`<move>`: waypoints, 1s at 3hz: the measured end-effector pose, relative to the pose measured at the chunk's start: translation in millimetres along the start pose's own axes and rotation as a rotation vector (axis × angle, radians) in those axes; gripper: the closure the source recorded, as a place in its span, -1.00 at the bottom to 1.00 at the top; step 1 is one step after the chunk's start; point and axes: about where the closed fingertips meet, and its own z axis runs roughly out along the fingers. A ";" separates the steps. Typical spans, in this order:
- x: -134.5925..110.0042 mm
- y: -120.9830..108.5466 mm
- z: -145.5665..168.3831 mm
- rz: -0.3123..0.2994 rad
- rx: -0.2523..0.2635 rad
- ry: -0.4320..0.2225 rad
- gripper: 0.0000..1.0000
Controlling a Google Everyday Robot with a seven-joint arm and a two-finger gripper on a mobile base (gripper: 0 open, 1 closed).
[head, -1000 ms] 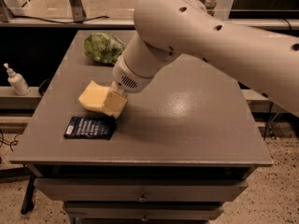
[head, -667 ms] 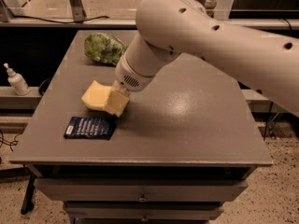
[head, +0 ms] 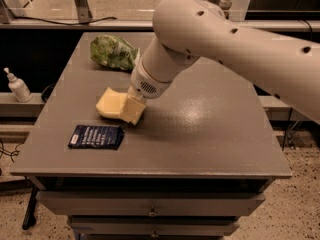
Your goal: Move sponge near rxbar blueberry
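Note:
The pale yellow sponge [head: 111, 103] is at the left middle of the grey table [head: 210, 134], tilted and low over the surface. My gripper [head: 133, 109], boxy and pale yellow, is opening at the sponge's right end, with the big white arm reaching in from the upper right. The rxbar blueberry [head: 96, 137], a flat dark navy wrapper with white print, lies flat near the front left edge. It is just in front of the sponge, a small gap apart.
A wrinkly green-and-white bag [head: 113, 52] lies at the back left of the table. A white pump bottle [head: 19, 86] stands on a lower shelf to the left. Drawers run below the table's front edge.
The gripper and the sponge have shifted slightly to the right and back together. The rxbar and the green bag have not moved.

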 end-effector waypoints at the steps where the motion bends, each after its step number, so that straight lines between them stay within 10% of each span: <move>1: 9.2 -3.4 -2.9 -0.010 -0.008 0.019 -0.72; 3: 27.8 9.5 -3.2 -0.018 -0.063 0.052 -1.00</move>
